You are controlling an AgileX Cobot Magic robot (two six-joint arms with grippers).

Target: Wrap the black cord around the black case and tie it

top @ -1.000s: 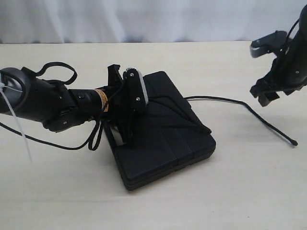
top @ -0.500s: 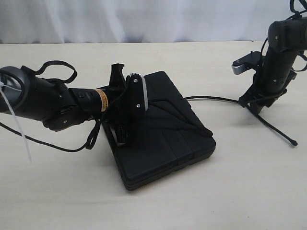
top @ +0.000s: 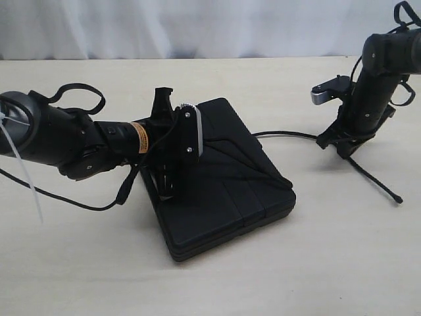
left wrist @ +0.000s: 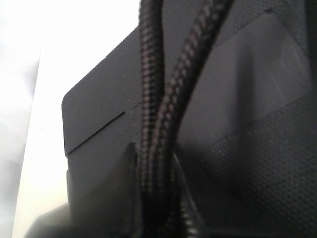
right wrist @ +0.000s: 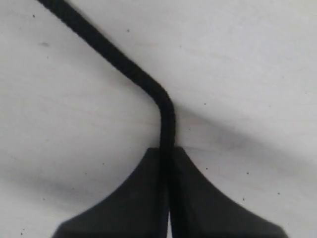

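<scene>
The black case (top: 227,191) lies flat in the middle of the table. The black cord (top: 289,135) crosses the case's top, leaves its right side and trails over the table to a loose end (top: 397,197). My left gripper (top: 168,181) is at the case's left edge. In the left wrist view this gripper (left wrist: 156,166) is shut on two braided strands of the black cord (left wrist: 148,94), with the black case (left wrist: 99,119) right behind. My right gripper (top: 345,149) points down at the table on the right. Its wrist view shows the gripper (right wrist: 167,151) shut on the black cord (right wrist: 124,67).
The left arm's thin cables (top: 80,88) loop above it and trail across the table (top: 59,196). A white strap (top: 20,168) hangs off that arm. A white curtain (top: 197,26) closes the far side of the pale table (top: 263,283).
My right gripper came down from above onto the cord on the table and shut on it. The cord's tail shifted slightly. The left gripper kept its hold at the case.
</scene>
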